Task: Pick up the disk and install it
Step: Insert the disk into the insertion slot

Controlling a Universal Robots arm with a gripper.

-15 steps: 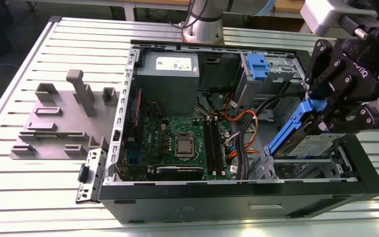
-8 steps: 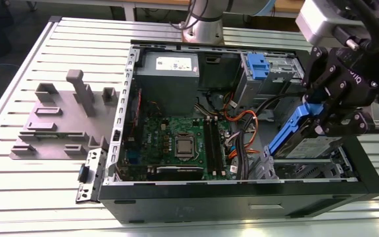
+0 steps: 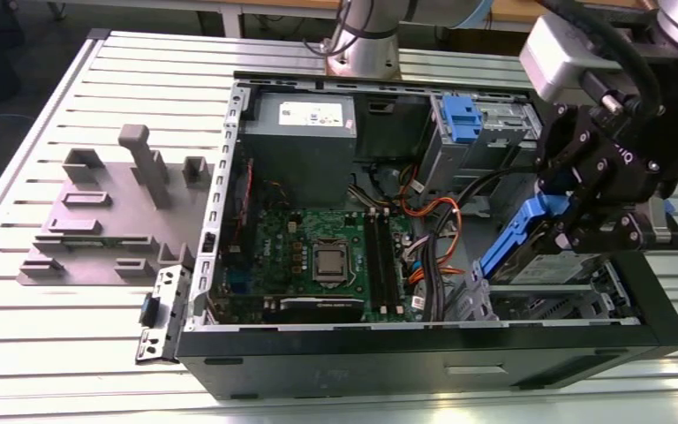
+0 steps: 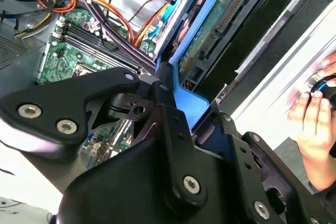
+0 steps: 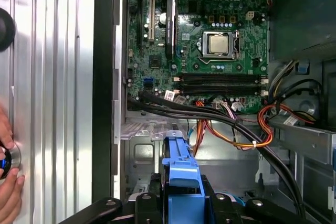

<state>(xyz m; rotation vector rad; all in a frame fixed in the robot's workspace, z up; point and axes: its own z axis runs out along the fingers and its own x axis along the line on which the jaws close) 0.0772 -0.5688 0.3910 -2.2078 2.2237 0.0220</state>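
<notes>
Over the drive bay at the exterior view's right end of the open computer case (image 3: 433,340), the gripper (image 3: 575,231) holds the disk (image 3: 516,243) clear of the case floor. Its black fingers (image 4: 173,124) are closed on the disk's blue carrier bracket, one on each side, pinching it at one end.

In the exterior view the disk is tilted steeply rather than lying flat. Its long axis slants from the gripped upper end down toward the exterior view's left, and the lower end sits just above the bay's metal cage (image 3: 480,305). The labelled silver body shows below the blue frame.

In the second wrist view the long axis runs straight away from the fingers, with the green circuit-board face and its connector edge turned to the camera. In the first wrist view the blue bracket (image 5: 181,166) stands edge-on between the fingers, pointing toward the motherboard (image 5: 210,40), with a bundle of black and orange cables (image 5: 231,129) between them.

A blue caddy (image 3: 463,119) sits in the upper bay, well apart from the disk. A grey slotted holder block (image 3: 103,221) lies on the slatted metal table (image 3: 56,353) beside the case. A person's hand (image 4: 312,114) rests on a round knob on the table beside the case.
</notes>
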